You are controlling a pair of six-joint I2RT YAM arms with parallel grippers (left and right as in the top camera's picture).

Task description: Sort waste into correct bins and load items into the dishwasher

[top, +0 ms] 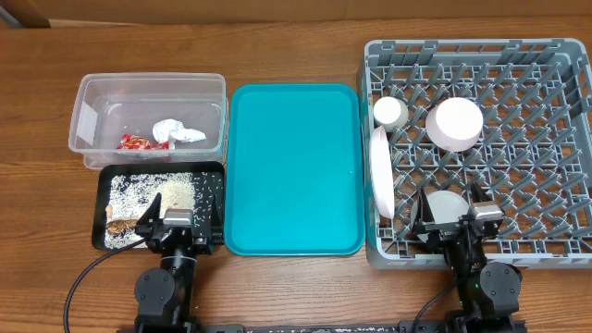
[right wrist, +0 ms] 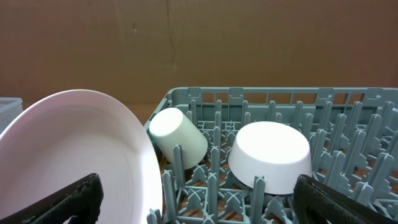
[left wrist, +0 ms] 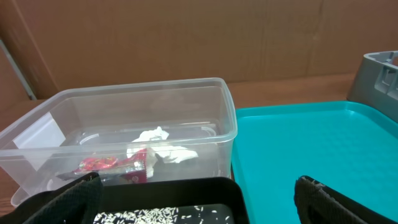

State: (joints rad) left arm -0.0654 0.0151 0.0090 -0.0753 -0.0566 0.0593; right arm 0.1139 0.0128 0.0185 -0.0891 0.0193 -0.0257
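The clear tub [top: 92,97] holds the crumpled white tissue [top: 176,132] and the red-and-silver wrapper [top: 137,142]; both also show in the left wrist view, tissue [left wrist: 163,149] and wrapper [left wrist: 109,165]. The black tray [top: 102,208] holds the rice scraps [top: 162,192]. The grey dish rack [top: 546,139] holds the plate [top: 380,172] on edge, the cup [top: 389,112] and the upturned bowl [top: 454,123]. My left gripper [top: 180,216] is open and empty over the black tray's near edge. My right gripper [top: 450,213] is open and empty over the rack's front, beside the plate [right wrist: 68,155].
The large teal tray [top: 294,166] lies between the bins and the rack. In the right wrist view the cup [right wrist: 180,137] lies tilted among the pegs and the bowl [right wrist: 270,155] sits upside down. A cardboard wall stands behind the table.
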